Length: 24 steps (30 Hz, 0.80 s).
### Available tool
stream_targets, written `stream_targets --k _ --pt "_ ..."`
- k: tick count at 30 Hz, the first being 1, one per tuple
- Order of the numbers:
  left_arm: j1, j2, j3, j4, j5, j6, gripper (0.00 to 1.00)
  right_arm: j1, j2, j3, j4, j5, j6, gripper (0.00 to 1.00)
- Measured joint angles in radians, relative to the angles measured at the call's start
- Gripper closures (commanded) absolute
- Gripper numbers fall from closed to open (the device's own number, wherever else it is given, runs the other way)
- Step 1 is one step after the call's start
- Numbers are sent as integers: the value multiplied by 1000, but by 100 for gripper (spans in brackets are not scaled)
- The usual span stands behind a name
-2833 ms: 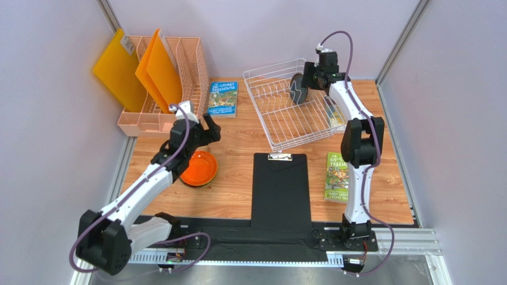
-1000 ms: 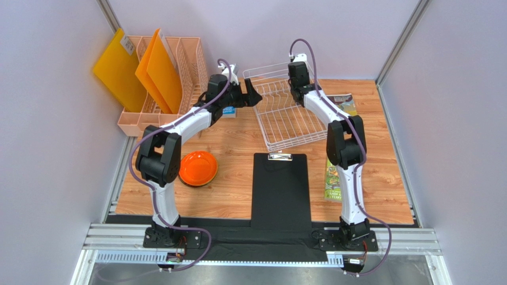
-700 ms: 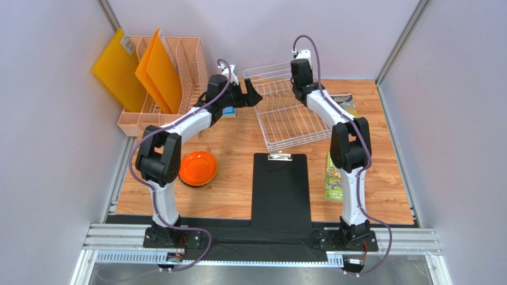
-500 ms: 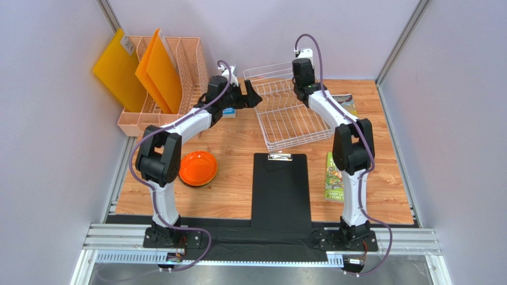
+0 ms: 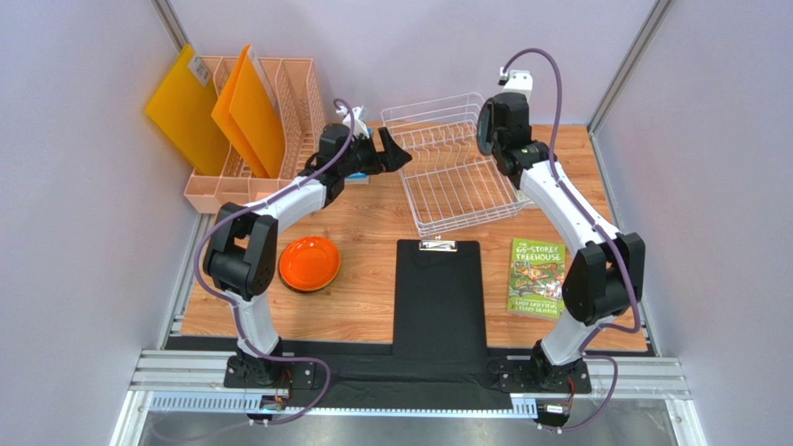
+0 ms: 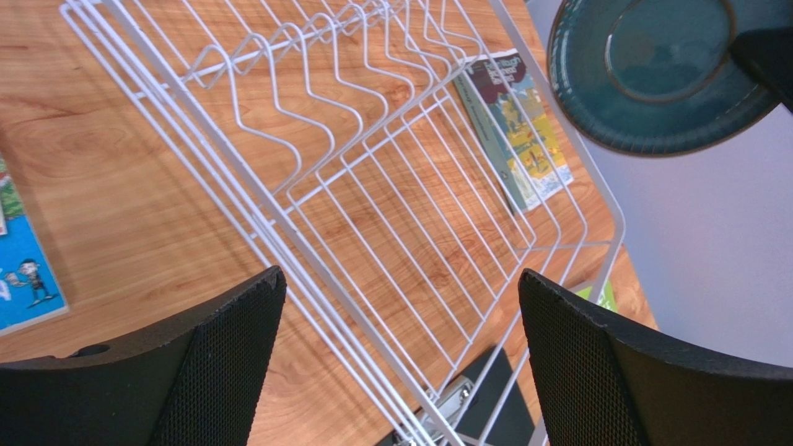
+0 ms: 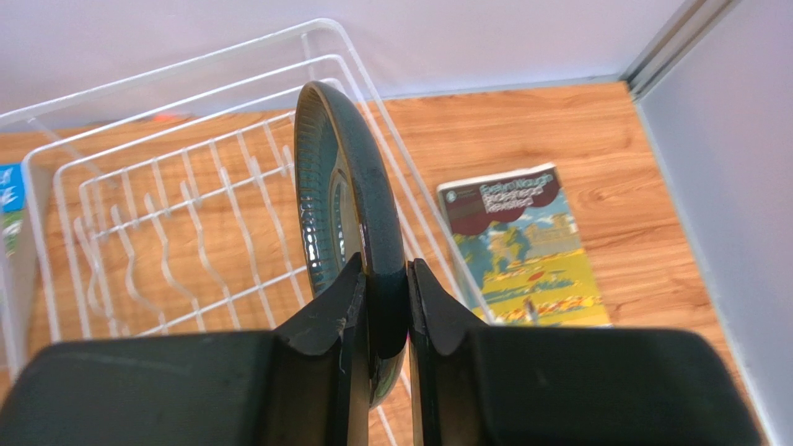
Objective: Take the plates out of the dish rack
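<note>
I had just lifted the grey-teal plate (image 7: 358,190), pinched upright in my right claw (image 7: 383,271), clear above the dish rack (image 5: 456,181) at its far right corner, leaving the rack seemingly empty, while my left claw (image 6: 400,279) hovered wide open, holding nothing, at its left rim

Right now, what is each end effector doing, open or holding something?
Left end effector: open, holding nothing.
Right end effector: shut on the dark teal plate.

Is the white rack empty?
Empty. The rack shows only bare wires; the teal plate is out, pinched on edge in the right gripper.
</note>
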<state>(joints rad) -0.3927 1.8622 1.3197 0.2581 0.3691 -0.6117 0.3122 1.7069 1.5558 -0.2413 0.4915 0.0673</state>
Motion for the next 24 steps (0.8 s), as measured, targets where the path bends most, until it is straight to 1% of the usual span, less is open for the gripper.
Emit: stream_targets --k 5,10,16,24 --pt "-10 -1 -31 45 27 -33 1 0 -84 -107 -15 -144 86 100" --pt "-20 -2 -69 94 49 -58 1 -1 -131 -206 -22 -372 210 100" --pt "-25 -5 -113 139 61 -88 1 0 -178 -335 50 -601 363 100" --pt "-25 -39 -162 169 59 -106 1 -2 -231 -465 217 -742 520 100"
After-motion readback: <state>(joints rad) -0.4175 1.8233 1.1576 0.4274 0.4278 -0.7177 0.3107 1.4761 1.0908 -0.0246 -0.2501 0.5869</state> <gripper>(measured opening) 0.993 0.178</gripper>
